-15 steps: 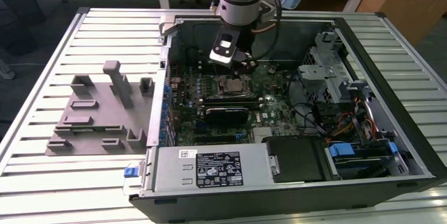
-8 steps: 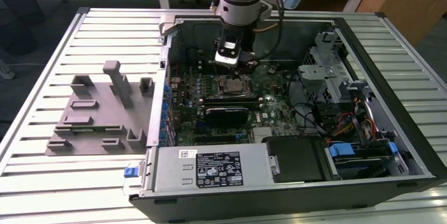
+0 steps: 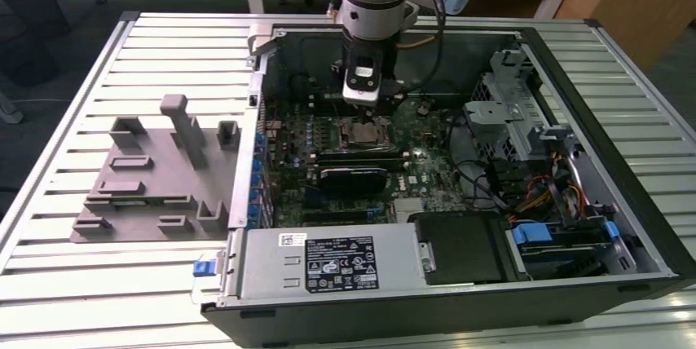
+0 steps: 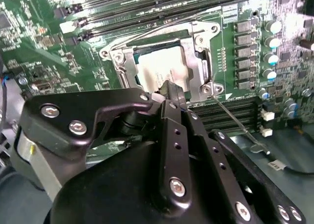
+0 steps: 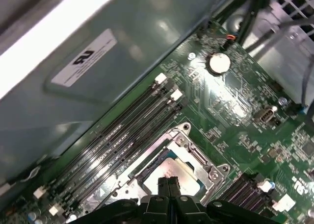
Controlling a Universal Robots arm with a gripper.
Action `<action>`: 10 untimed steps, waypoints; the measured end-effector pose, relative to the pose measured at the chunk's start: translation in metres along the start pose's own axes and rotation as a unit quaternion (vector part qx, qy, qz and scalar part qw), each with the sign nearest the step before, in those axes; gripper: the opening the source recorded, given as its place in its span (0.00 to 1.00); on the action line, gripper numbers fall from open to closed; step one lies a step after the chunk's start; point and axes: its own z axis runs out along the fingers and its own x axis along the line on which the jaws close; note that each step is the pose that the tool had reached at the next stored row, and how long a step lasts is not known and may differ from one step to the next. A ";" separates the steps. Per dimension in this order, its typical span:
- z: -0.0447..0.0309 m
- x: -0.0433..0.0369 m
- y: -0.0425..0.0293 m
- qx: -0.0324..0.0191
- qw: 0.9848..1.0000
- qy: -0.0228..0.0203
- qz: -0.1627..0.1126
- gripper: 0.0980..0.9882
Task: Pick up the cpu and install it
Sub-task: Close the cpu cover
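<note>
One gripper [image 5: 169, 181] over cpu [image 4: 157, 69], fixture [image 3: 147, 182] beside case [image 3: 435, 320]

You have an open computer case [image 3: 435, 316] lying on its side on the slatted metal tabletop [image 3: 98, 284]. Just beside it, on the exterior view's left, sits a grey slotted fixture [image 3: 147, 182]. Inside the case lies a green motherboard [image 3: 435, 174], with a labelled power supply [image 3: 326, 261] along the near edge and a metal drive cage [image 3: 511, 112] on the exterior view's right. The first wrist view shows you the long memory slots [image 5: 122, 140] and a round coin battery [image 5: 219, 62].
</note>
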 end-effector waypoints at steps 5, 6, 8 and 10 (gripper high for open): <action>0.0001 0.0001 -0.0001 0.000 1.000 0.001 -0.032 0.01; 0.0001 0.0001 -0.0001 0.000 0.999 0.001 -0.038 0.01; 0.0002 0.0001 -0.0001 0.000 0.999 0.002 -0.050 0.01; 0.0003 0.0001 -0.0001 0.000 0.998 0.002 -0.062 0.01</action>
